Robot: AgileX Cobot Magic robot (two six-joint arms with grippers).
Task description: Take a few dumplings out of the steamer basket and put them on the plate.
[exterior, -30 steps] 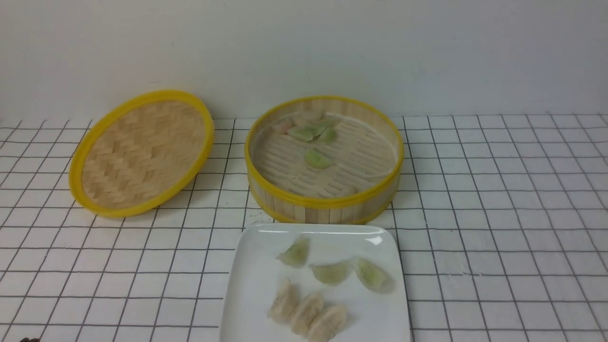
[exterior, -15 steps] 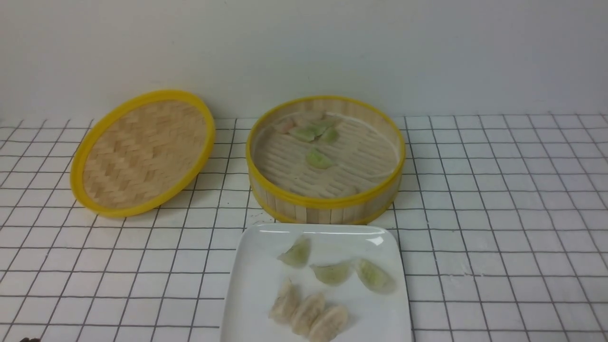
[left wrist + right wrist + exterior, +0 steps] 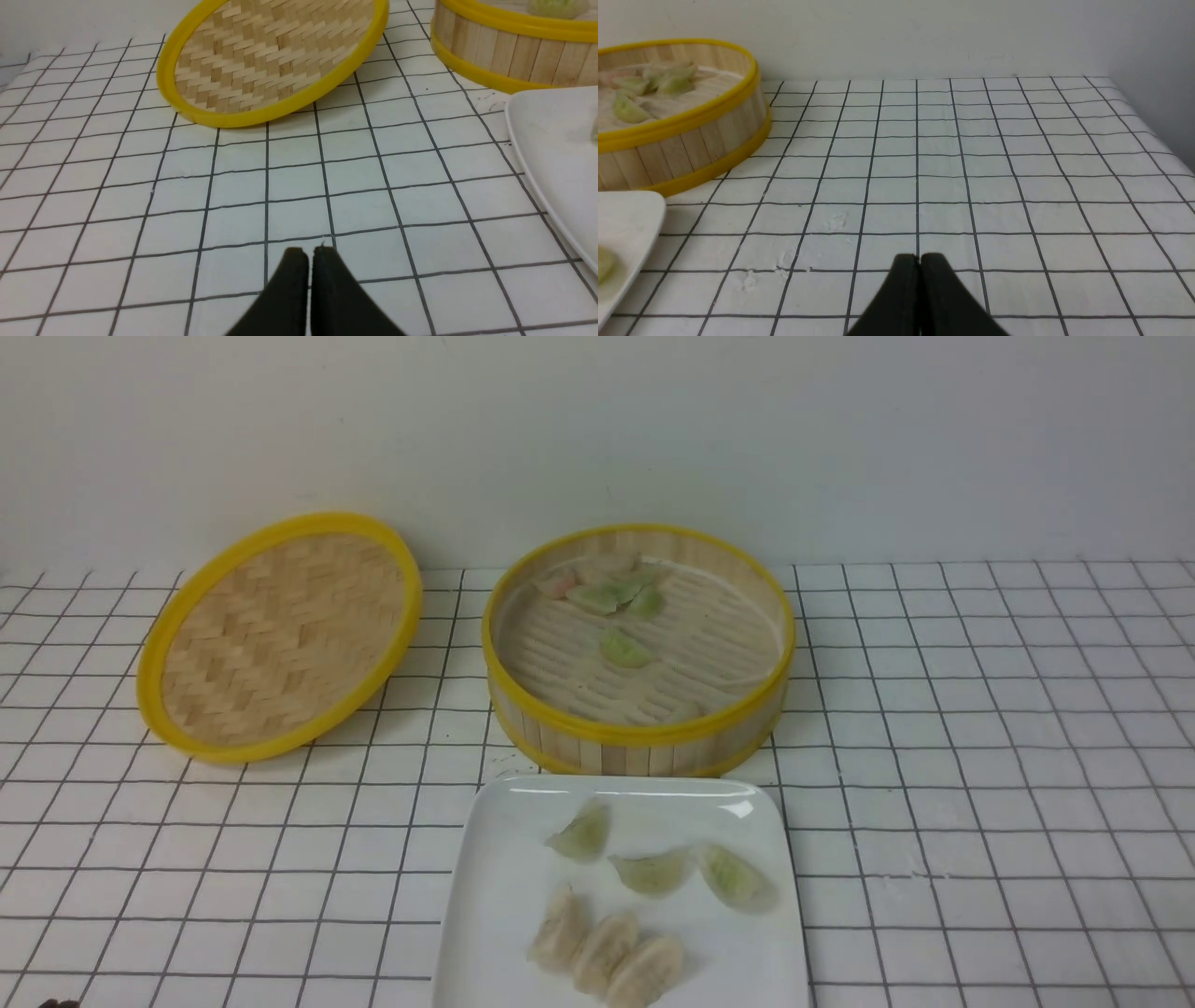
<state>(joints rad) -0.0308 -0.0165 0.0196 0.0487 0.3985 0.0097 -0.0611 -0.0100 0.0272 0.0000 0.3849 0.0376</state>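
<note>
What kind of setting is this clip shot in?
Probably a staged tabletop test setup, not a real kitchen: a grid-patterned cloth against a bare wall, with only a steamer basket, its lid and a plate of dumplings laid out.

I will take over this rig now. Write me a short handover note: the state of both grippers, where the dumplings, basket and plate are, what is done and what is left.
Left gripper: shut, empty, over bare tablecloth in front of the lid.
Right gripper: shut, empty, over bare tablecloth to the right of the steamer basket.
The plate sits just in front of the basket.
Done: six dumplings are on the plate, three green and three beige-white.
Left: a few dumplings remain in the basket, most bunched at its far side. "A few" looks met; move more only if wanted.
</note>
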